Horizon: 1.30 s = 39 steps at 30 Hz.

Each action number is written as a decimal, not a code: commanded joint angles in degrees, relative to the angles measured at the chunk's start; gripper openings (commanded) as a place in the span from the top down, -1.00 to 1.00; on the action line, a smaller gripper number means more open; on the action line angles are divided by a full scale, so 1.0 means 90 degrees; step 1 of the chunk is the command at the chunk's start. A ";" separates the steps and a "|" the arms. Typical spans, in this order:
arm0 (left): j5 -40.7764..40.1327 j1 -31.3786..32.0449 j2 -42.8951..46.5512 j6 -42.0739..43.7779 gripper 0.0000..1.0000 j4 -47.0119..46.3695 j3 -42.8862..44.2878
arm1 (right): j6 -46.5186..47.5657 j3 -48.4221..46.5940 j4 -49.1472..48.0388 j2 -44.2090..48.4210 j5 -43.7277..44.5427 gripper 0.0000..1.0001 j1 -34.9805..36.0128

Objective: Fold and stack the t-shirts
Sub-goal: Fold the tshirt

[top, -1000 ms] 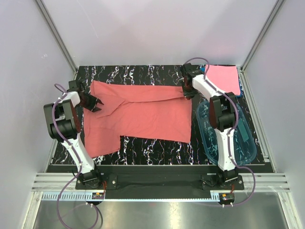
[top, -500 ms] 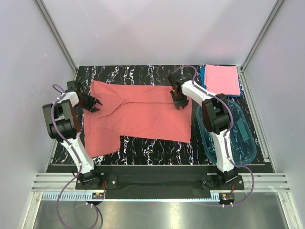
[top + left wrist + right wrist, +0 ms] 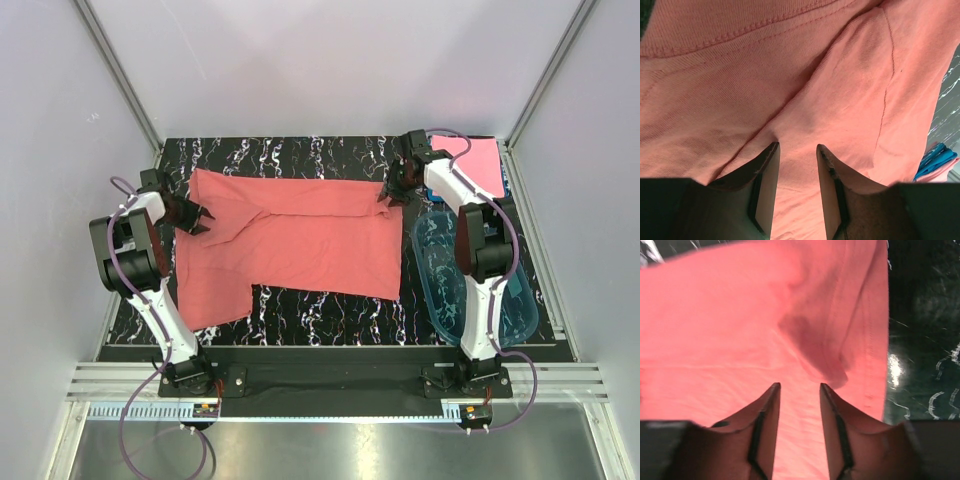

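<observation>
Top external: salmon t-shirt (image 3: 290,235), soft matte knit, lies flat on the black marble-patterned table (image 3: 320,310). Outline approx. rectangular, w/ one sleeve flap projecting toward the near edge at left. Long axis runs left–right; stitched hem end at right, sleeve end at left. A folded-over band lies along the far edge.

Left gripper (image 3: 200,218) sits over the shirt's far-left part. Left wrist view: jaws part open, a raised crease runs up to the gap, nothing clamped.

Right gripper (image 3: 388,196) is at the shirt's far-right corner. Right wrist view: jaws apart above the cloth, just beside the double-stitched hem, holding nothing.

Pink tee (image 3: 475,165), folded square, lies on the blue tee (image 3: 935,155) at the table's far-right corner. Clear blue tub (image 3: 515,300), rounded plastic, stands right of the salmon shirt.
</observation>
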<state>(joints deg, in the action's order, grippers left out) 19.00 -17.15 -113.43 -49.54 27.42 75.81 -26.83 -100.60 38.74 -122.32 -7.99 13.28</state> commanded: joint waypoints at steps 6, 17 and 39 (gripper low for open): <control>0.0037 -0.0028 -0.0014 -0.0023 0.21 -0.0068 0.0180 | -0.1472 -0.0922 -0.0817 -0.0616 -0.0089 0.34 -0.0450; -0.0022 -0.0019 0.0005 0.0036 0.21 -0.0010 0.0180 | -0.1297 -0.1137 -0.1218 -0.1301 -0.0421 0.10 -0.0733; -0.0168 -0.0019 -0.0024 0.0133 0.21 0.0108 0.0209 | -0.1257 -0.1039 -0.2049 -0.1760 -0.1476 -0.04 -0.0909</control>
<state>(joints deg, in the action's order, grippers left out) 18.57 -17.15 -113.43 -49.32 27.83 75.83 -38.02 -108.57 23.73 -136.66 -17.96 5.15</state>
